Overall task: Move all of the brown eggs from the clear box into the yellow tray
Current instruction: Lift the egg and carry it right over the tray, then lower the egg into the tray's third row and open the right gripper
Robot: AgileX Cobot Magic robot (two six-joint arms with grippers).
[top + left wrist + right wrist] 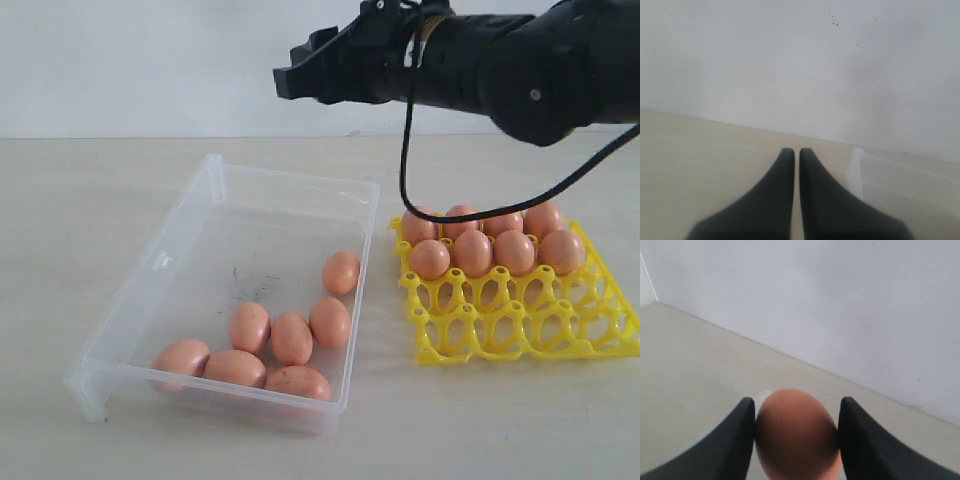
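Observation:
Several brown eggs point(292, 338) lie in the near half of the clear box point(215, 185). More fill the two far rows of the yellow tray point(520, 330), just right of the box. My right gripper point(292, 80) hangs high above the box's far wall, and its egg is hidden in the exterior view. In the right wrist view this gripper point(797, 407) is shut on one brown egg point(796, 437), pressed between both fingers. My left gripper point(796, 152) is shut and empty, high over the table beside a corner of the clear box point(856, 172). It does not show in the exterior view.
The pale table point(60, 220) runs back to a white wall point(120, 60). A black cable point(405, 150) loops down from the right arm over the tray's far eggs. The tray's two near rows of cups point(500, 320) hold nothing.

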